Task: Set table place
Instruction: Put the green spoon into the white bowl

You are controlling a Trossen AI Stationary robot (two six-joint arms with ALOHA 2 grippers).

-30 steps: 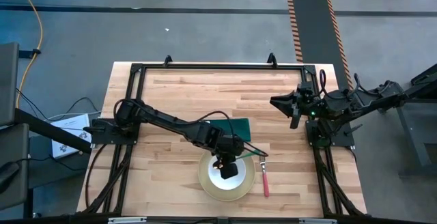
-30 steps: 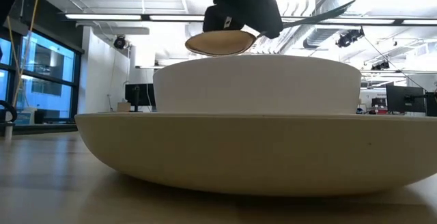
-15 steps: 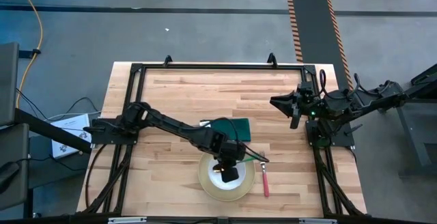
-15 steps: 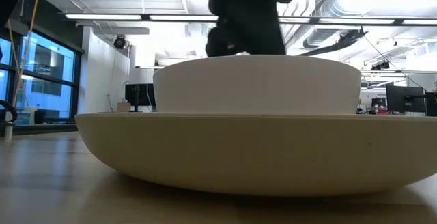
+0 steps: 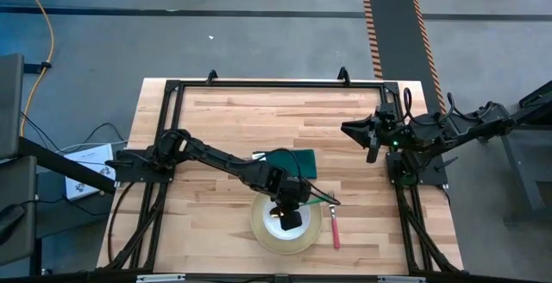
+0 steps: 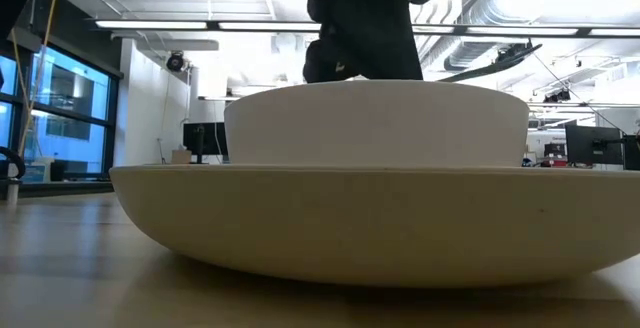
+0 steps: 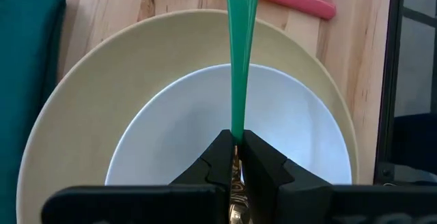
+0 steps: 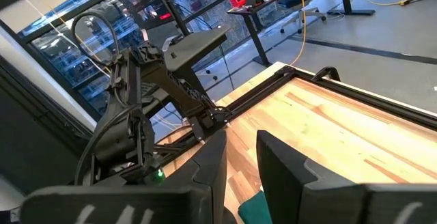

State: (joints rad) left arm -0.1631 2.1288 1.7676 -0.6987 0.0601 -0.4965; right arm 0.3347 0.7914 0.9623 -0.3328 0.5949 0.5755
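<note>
Left gripper (image 7: 235, 157) now lower than second ago, spoon (image 7: 240, 67) dipped into bowl (image 7: 171, 135). Fingers pinch spoon near its scoop, so it goes in tilted. Bowl sits on plate (image 7: 89, 80), near tabletop (image 5: 224, 119) front edge. Right gripper (image 8: 239, 152) waits at side, fingers spread, empty.

The wooden table (image 5: 233, 119) (black-framed) bears a plate (image 5: 262, 229), napkin (image 5: 305, 160) and fork (image 5: 335, 229).

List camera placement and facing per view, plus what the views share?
High: overhead, straight down; both arms, left tool over bowl, right tool parked.
Low: table height, level; plate fills frame.
Left wrist: down past its fingers, shut on spoon.
Right wrist: across table.
Shared by all but right wrist: bowl, plate.
</note>
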